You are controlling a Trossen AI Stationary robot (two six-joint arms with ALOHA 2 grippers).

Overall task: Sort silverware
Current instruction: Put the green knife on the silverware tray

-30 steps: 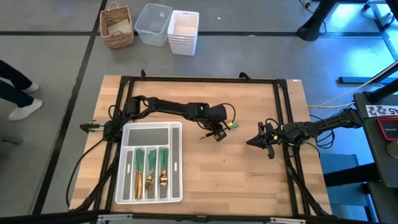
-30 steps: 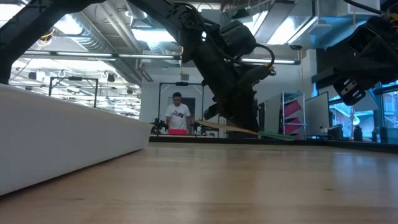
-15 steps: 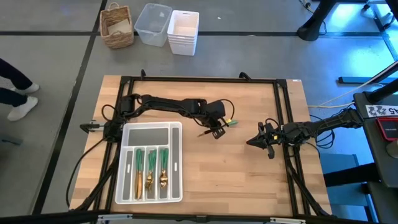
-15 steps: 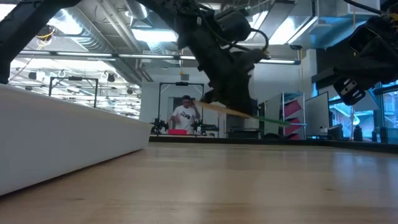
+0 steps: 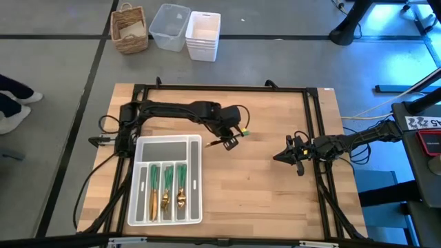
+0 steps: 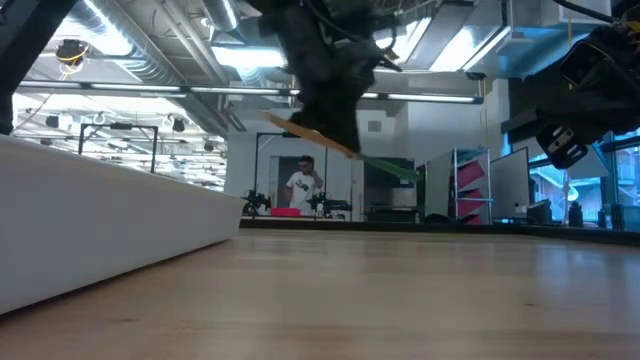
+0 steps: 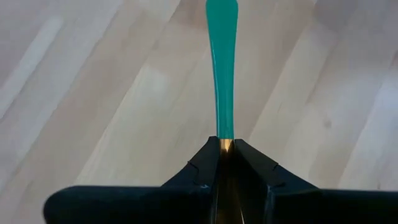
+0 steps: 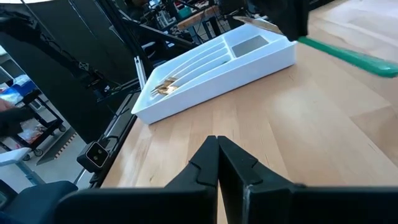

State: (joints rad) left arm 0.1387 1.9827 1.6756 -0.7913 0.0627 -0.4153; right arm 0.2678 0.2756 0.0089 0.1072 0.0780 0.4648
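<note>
My left gripper (image 5: 230, 140) hangs above the wood table (image 5: 275, 200), just right of the white compartmented tray's (image 5: 196, 141) far right corner. It is shut on one piece of silverware (image 6: 385, 166) with a gold head and a slim green handle (image 7: 221, 68). Several more pieces of silverware (image 5: 166, 186) lie in the tray's narrow compartments, gold heads toward the near edge. My right gripper (image 5: 278, 157) waits shut at the table's right side, holding nothing. My left gripper pinches the piece between its two fingers at the gold neck (image 7: 225, 145), where the green handle begins. The fingers slant down from above. The piece is lifted clear of the table and tilted, with the gold head (image 6: 288, 125) higher and the green handle end (image 6: 400, 171) lower.
A black frame (image 5: 220, 88) runs around the table. Beyond the far edge stand a wicker basket (image 5: 129, 29), a clear bin (image 5: 169, 26) and a white bin (image 5: 203, 34). A person (image 6: 303, 187) stands in the room behind. Bare wood lies between the tray and my right gripper.
My left gripper has risen and gone toward the table's left, closer to the tray, carrying the piece of silverware. The piece has come up well clear of the table and now tilts with its gold head higher.
</note>
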